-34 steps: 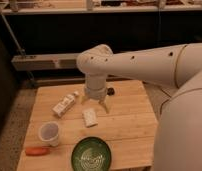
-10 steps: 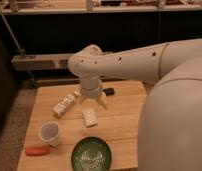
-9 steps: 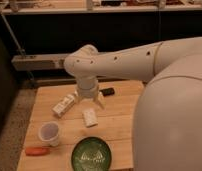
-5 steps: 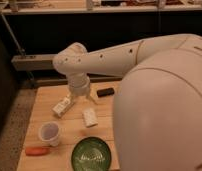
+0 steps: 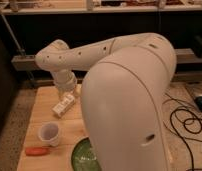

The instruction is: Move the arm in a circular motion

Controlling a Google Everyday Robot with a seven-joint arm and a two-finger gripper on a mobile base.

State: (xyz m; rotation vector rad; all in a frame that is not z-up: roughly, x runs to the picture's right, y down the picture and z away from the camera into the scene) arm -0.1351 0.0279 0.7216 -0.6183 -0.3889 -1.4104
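Swept left from mid-counter, the arm (image 5: 129, 100) now stretches rightward from its end effector (image 5: 64, 93), grip unreadable, near the far-left corner of the counter (image 5: 45, 109).

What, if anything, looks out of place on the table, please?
Nothing stands out. The gripper hangs over the box on the table; the cup stands upright, and nothing is spilled.

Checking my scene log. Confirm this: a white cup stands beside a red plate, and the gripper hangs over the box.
Wrong colour: the camera view shows the plate is green, not red. The white cup does stand beside it, and the gripper hangs over the box.
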